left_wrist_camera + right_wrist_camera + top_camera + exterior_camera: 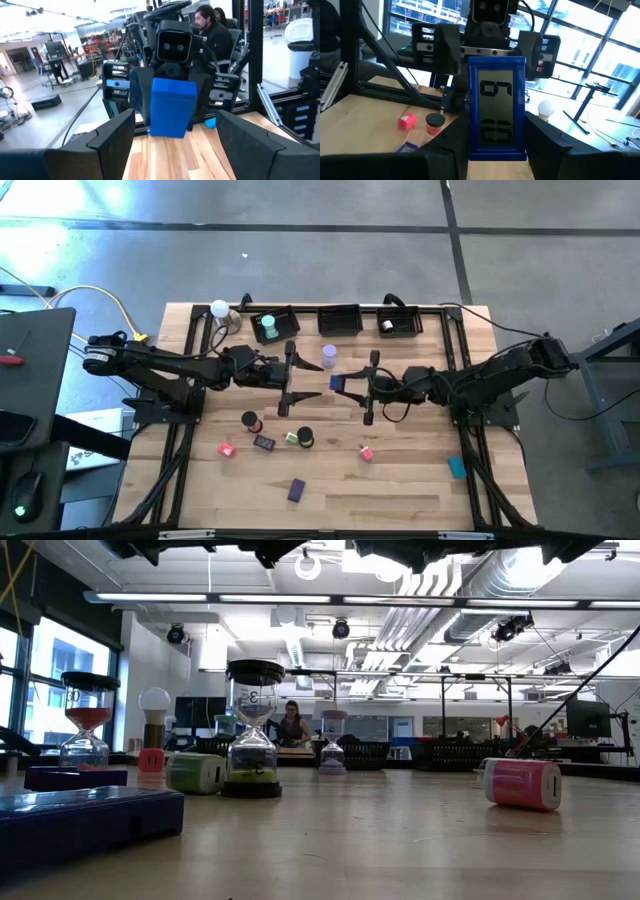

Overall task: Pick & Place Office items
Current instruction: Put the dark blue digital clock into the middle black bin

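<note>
Office items: teal cylinder (268,329) in left tray (274,314), white roll (386,326) in right tray (400,313).

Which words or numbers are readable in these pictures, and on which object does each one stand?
"07": upper row on the display of the blue timer held in the right gripper.
Lower row of that display: two digits, too unclear to read.
Mark on the black-capped hourglass: "3".
Labels on the other arm's wrist, seen behind the timer: blurred, unreadable.
</note>
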`<move>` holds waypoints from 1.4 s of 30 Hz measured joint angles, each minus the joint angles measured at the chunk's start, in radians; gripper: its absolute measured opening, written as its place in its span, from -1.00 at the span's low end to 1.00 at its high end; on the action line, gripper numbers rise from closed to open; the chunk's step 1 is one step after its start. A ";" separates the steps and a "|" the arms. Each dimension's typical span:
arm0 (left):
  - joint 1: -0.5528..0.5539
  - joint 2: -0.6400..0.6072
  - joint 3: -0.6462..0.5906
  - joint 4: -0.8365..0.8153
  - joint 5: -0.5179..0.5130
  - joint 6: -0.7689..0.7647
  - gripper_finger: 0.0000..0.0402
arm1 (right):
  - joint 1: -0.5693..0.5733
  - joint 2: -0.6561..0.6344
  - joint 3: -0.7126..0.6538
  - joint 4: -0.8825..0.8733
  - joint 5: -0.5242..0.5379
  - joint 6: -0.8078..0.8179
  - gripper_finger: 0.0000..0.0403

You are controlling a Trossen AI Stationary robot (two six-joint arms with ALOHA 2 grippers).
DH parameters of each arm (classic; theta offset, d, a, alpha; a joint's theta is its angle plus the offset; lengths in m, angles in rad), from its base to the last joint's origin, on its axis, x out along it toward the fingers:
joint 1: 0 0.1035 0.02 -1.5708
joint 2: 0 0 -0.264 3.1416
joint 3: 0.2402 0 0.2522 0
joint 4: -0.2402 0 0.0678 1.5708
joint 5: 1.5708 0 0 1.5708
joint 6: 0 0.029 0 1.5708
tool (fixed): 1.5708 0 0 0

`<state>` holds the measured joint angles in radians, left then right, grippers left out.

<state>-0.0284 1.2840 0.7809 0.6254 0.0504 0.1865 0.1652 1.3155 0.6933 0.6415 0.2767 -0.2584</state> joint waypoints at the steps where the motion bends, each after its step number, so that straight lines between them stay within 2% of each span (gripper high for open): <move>1: 0.000 0.013 0.000 0.014 0.000 0.000 0.35 | -0.006 0.000 0.000 0.000 -0.007 0.000 -0.31; 7: 0.000 0.137 0.000 0.192 0.000 0.056 0.35 | -0.019 0.023 0.000 0.021 -0.024 0.000 -0.31; 12: 0.000 0.197 0.000 0.329 0.000 0.041 0.35 | -0.018 0.036 0.001 0.024 -0.022 -0.001 -0.31; 27: 0.024 0.220 0.000 0.350 -0.001 0.022 0.34 | -0.018 0.035 0.001 0.017 -0.024 0.003 -0.31; 31: 0.037 0.220 0.000 0.342 0.001 0.022 0.23 | -0.019 0.035 0.000 0.014 -0.020 0.003 -0.31; 40: 0.039 0.220 0.000 0.343 0.004 0.018 -0.23 | -0.032 0.034 0.000 -0.001 -0.026 0.033 -0.31; 42: 0.039 0.220 -0.001 0.341 0.000 0.018 -0.28 | -0.036 0.034 0.000 -0.009 -0.030 0.035 -0.31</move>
<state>0.0103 1.5036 0.7803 0.9665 0.0501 0.2043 0.1293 1.3491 0.6937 0.6321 0.2471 -0.2239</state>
